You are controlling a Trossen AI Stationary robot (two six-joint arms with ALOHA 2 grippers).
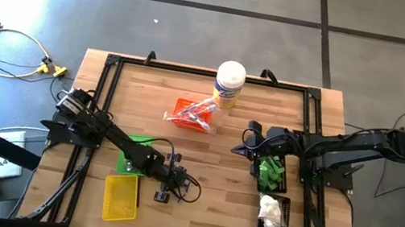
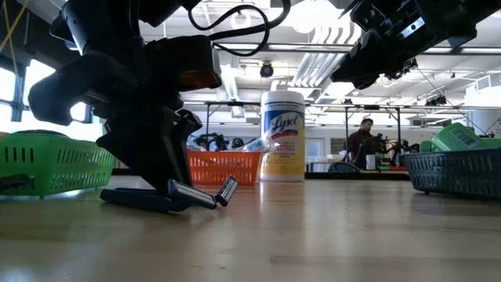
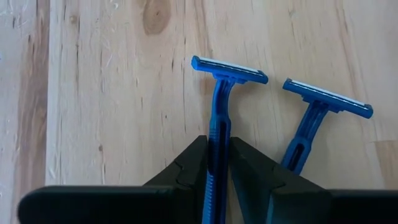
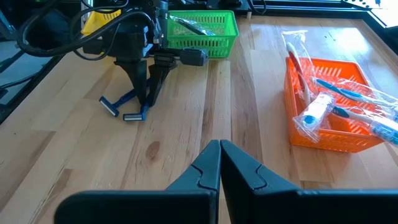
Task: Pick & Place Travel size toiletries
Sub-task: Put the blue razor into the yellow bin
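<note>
Grey floor tiles surround the wooden table point(image 1: 203, 211) seen from above, where a white canister point(image 1: 229, 83) with a yellow label stands at the far edge, just beside an orange tray point(image 1: 187, 108) holding clear-wrapped sticks point(image 1: 198, 113). A green tray point(image 1: 125, 158) and a yellow tray point(image 1: 121, 197) sit on the left side, and on the right a black tray point(image 1: 282, 226) carries green bottles point(image 1: 270, 173) with a bag of white fluffy bits point(image 1: 272, 212) nearer the front. The left arm reaches low over the table beside the green tray, while the right arm hangs near the black tray with its gripper toward the table's middle. At table height, the left gripper point(image 2: 184, 192) points steeply down with a razor lying on the wood at its tips, and the green tray, orange tray, canister and black tray stand behind; a person sits far off in the room. From the left wrist, the dark fingers point(image 3: 245, 165) press on the handle of a blue razor point(image 3: 221, 118) lying flat on the wood, gripping it, and a second blue razor point(image 3: 314, 118) lies just beside it, apart. From the right wrist, the right gripper point(image 4: 220, 165) is pinched fully together on nothing above bare wood, with the orange tray of wrapped sticks to one side and the left gripper over both razors farther off, near the green tray.
</note>
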